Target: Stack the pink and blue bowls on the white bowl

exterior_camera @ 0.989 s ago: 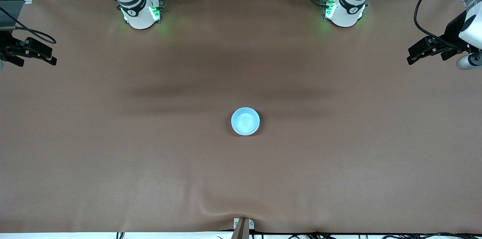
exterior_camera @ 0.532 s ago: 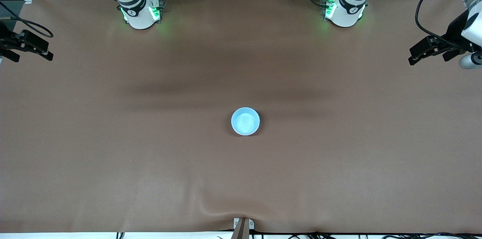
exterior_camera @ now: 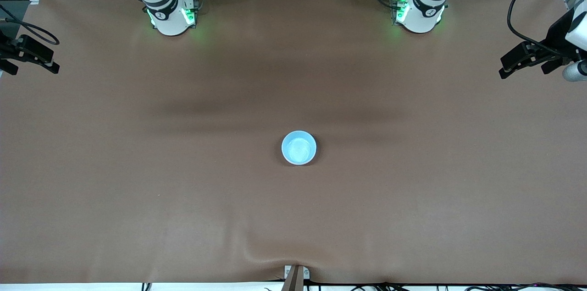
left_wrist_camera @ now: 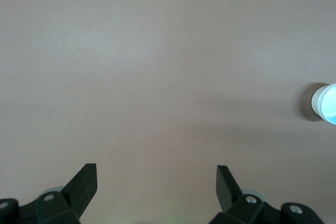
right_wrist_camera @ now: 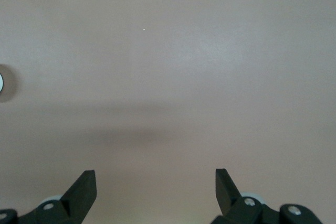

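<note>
Standing mouth-up near the table's (exterior_camera: 412, 217) middle, the blue bowl (exterior_camera: 298, 147) is round, so no long axis; it shows above the white bowl's side, presumably capping the stack. Both arms wait: left gripper (left_wrist_camera: 156, 182) and right gripper (right_wrist_camera: 155, 183) spread wide and empty over their table ends. Risk: any return reach could nudge it askew.

Right hand (right_wrist_camera: 156, 192), fingers (right_wrist_camera: 84, 186) spread wide, over bare table (right_wrist_camera: 173, 66).
</note>
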{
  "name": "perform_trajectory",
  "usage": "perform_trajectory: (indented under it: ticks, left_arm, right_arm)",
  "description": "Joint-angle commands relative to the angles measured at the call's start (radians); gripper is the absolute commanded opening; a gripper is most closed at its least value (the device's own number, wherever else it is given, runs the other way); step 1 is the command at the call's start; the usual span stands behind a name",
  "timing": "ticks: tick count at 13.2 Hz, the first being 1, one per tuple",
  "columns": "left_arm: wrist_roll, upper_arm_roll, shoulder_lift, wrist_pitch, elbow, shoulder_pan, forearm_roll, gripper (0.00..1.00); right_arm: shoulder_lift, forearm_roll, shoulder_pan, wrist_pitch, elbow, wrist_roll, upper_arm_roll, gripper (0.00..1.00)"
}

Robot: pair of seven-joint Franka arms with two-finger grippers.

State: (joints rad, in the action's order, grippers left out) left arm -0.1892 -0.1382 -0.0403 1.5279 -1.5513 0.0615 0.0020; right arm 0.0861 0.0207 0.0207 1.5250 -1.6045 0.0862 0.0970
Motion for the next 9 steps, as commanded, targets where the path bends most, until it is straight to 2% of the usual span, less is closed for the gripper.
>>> perform_trajectory:
  ticks: [1,9]
  left_arm:
    - [0.013,-0.004,-0.013,-0.005,0.002,0.004,0.010,1.00]
    - [0.017,0.000,-0.012,-0.005,0.005,0.008,0.013,1.00]
  right_arm:
    - [0.001,-0.018,0.001,-0.002,0.008,-0.017,-0.002,1.00]
    - [0.001,-0.018,0.005,-0.002,0.008,-0.019,-0.002,1.00]
